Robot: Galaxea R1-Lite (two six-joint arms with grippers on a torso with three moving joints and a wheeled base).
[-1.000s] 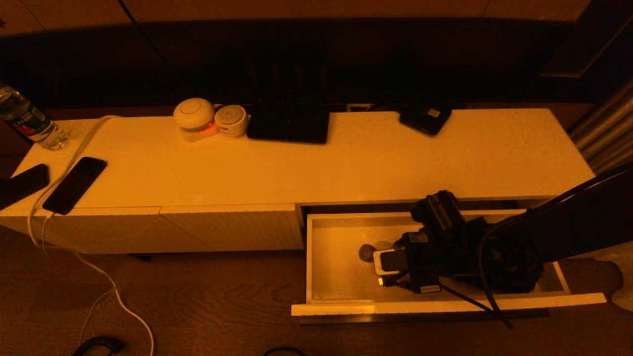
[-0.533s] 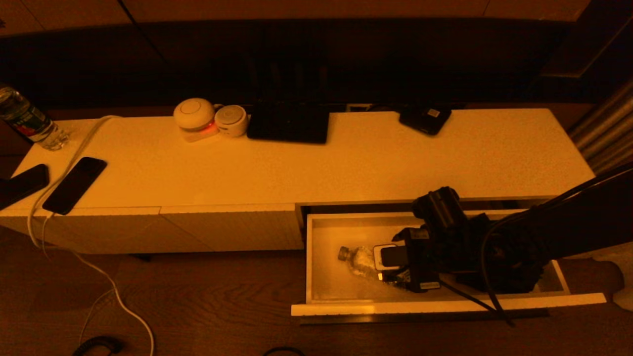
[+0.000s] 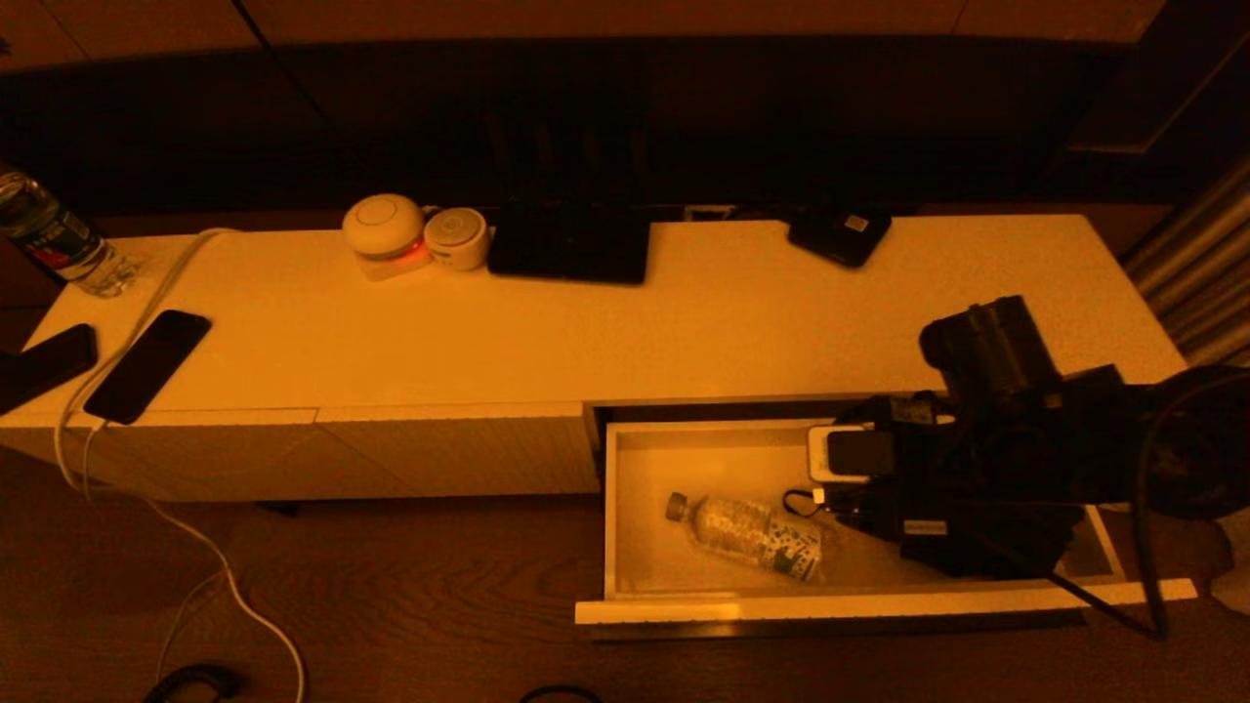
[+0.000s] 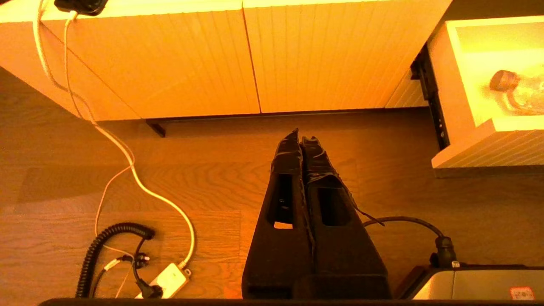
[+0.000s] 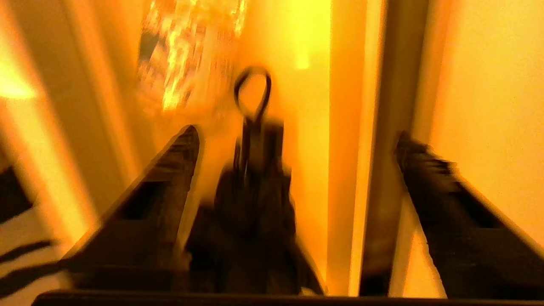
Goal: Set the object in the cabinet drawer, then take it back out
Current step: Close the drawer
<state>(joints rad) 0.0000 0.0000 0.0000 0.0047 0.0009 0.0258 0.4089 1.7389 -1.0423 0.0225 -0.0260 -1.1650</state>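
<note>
A clear plastic bottle (image 3: 747, 532) with a dark cap lies on its side on the floor of the cabinet drawer (image 3: 879, 605), which is pulled out at the right of the white cabinet. My right gripper (image 3: 825, 488) hovers above the drawer's right half, apart from the bottle. In the right wrist view the right gripper (image 5: 297, 140) is open wide and holds nothing, with the blurred bottle (image 5: 187, 55) ahead of it. My left gripper (image 4: 301, 138) is shut and empty, low over the wooden floor in front of the cabinet. The same view shows the drawer's side wall (image 4: 450, 85) and the bottle (image 4: 514, 91).
On the cabinet top (image 3: 684, 332) lie two dark phones (image 3: 146, 366), a second water bottle (image 3: 59, 239), two round white devices (image 3: 386, 229), a black tablet (image 3: 571, 244) and a small black device (image 3: 840, 232). A white cable (image 3: 225, 576) trails onto the floor.
The right gripper let go of the bottle, which now lies flat in the drawer. The gripper then rose and pulled back to the right. The left arm has not moved.
</note>
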